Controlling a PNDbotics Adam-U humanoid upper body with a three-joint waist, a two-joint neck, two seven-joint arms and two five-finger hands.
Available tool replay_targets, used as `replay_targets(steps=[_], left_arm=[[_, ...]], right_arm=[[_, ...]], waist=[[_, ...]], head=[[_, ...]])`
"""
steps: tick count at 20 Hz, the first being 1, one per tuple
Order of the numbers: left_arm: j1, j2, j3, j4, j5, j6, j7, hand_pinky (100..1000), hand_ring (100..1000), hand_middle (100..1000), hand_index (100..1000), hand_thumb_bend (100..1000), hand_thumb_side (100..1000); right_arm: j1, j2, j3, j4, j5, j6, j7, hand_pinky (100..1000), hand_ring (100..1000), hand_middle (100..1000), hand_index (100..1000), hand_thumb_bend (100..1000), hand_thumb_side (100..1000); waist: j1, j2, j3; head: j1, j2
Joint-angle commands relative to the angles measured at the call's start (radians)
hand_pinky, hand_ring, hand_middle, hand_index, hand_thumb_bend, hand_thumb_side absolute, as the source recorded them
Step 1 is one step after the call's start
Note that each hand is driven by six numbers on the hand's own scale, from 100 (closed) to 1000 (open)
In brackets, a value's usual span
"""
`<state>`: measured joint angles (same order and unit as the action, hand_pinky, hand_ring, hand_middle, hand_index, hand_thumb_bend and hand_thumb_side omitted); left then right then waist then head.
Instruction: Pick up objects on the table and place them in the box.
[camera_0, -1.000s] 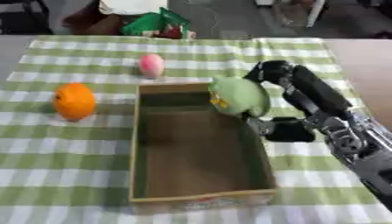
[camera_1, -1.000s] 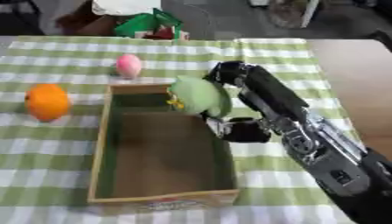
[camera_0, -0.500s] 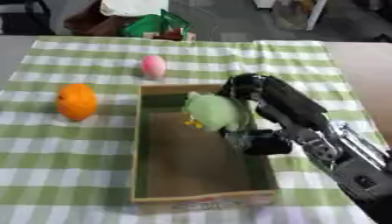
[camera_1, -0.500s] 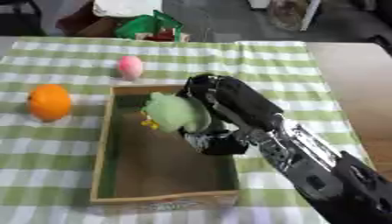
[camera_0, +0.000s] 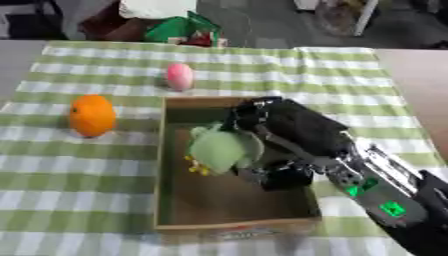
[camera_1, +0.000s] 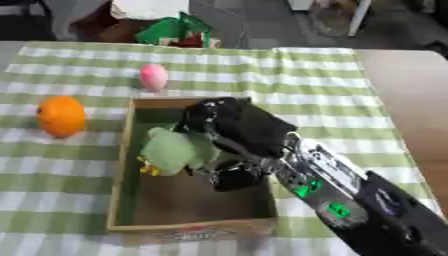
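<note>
In the left eye view, the right hand (camera_0: 280, 131) reaches in from the lower right of the frame and sits over the middle of the box (camera_0: 173, 226). Its fingers are curled round a pale green soft toy (camera_0: 220, 149) with small yellow bits at its lower left, so the toy is held above the box floor, toward the box's left half. Whether the toy touches the floor I cannot tell. The orange (camera_0: 93, 115) lies on the checked cloth (camera_0: 79, 175) at mid left, apart from the box wall, and a pink egg-shaped object (camera_0: 179, 76) stands just beyond the box's far edge, upper centre. The left hand shows nowhere.

The main risk, as I judge it, is at the release: the toy bulges out past the fingers on the left, and if they open while it hangs close to the left wall it could catch on the rim and tip out onto the cloth.

In the right eye view, the same hand (camera_1: 234, 131) fills much of the box's width, with its dark back close to the far wall. The toy (camera_1: 175, 150) again sits left of centre, inside the box outline. A second risk follows: pulling the arm back toward the lower right could drag the wrist against the right wall and shift or tilt the light box (camera_1: 122, 220). The soft toy might also cling to the fingers and ride out.
</note>
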<state>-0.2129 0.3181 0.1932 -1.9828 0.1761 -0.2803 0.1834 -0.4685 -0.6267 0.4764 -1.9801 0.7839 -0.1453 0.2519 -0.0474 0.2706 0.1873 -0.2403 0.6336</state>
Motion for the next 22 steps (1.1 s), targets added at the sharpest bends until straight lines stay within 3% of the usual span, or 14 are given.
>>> replay_targets(steps=[1, 7, 8, 9, 10, 12, 18, 20, 22], left_arm=[[-0.012, 0.027, -0.001, -0.017, -0.001, -0.001, -0.005, 414, 572, 526, 631, 100, 896], [-0.012, 0.028, -0.001, -0.017, -0.001, -0.003, -0.004, 414, 572, 526, 631, 100, 896], [-0.011, 0.028, -0.001, -0.017, -0.001, -0.003, -0.004, 414, 572, 526, 630, 100, 895], [-0.013, 0.029, -0.001, -0.017, -0.002, -0.003, -0.004, 414, 572, 526, 630, 100, 895], [-0.014, 0.030, -0.001, -0.017, -0.002, -0.003, -0.005, 413, 572, 526, 630, 100, 895], [-0.015, 0.030, -0.002, -0.017, -0.003, -0.004, -0.006, 413, 572, 526, 630, 100, 895], [-0.012, 0.029, -0.002, -0.017, -0.004, -0.003, -0.006, 413, 573, 526, 630, 100, 895], [-0.010, 0.029, -0.001, -0.017, -0.004, -0.003, -0.004, 413, 573, 526, 629, 100, 896], [-0.010, 0.028, -0.001, -0.017, -0.003, -0.002, -0.003, 414, 573, 527, 630, 100, 896]], right_arm=[[-0.025, -0.007, 0.021, -0.020, 0.030, -0.043, 0.047, 703, 775, 486, 682, 100, 204], [-0.037, 0.002, 0.006, -0.020, 0.035, -0.065, 0.140, 703, 775, 486, 682, 100, 204], [-0.039, 0.003, 0.002, -0.020, 0.030, -0.065, 0.155, 746, 865, 620, 812, 100, 198], [-0.037, -0.002, -0.003, -0.020, 0.033, -0.061, 0.170, 749, 870, 626, 816, 100, 216], [-0.036, -0.005, -0.006, -0.020, 0.042, -0.057, 0.186, 762, 893, 671, 838, 100, 303], [-0.040, -0.002, -0.010, -0.020, 0.064, -0.058, 0.216, 771, 908, 706, 855, 100, 349], [-0.063, 0.013, -0.038, -0.020, 0.065, -0.059, 0.307, 774, 917, 732, 867, 100, 395], [-0.077, 0.014, -0.053, -0.020, 0.062, -0.061, 0.331, 791, 954, 788, 901, 100, 529], [-0.091, 0.016, -0.063, -0.020, 0.055, -0.070, 0.345, 798, 966, 803, 911, 100, 563]], waist=[[0.002, -0.013, 0.004], [0.002, -0.012, 0.004], [0.002, -0.012, 0.004], [0.000, -0.008, 0.004], [0.000, -0.006, 0.005], [-0.001, -0.005, 0.007], [0.000, -0.007, 0.012], [0.001, -0.009, 0.011], [0.001, -0.010, 0.008]], head=[[-0.005, 0.007], [-0.005, 0.008], [-0.004, 0.008], [-0.004, 0.006], [-0.004, 0.005], [-0.005, 0.005], [-0.008, 0.004], [-0.009, 0.003], [-0.009, 0.003]])
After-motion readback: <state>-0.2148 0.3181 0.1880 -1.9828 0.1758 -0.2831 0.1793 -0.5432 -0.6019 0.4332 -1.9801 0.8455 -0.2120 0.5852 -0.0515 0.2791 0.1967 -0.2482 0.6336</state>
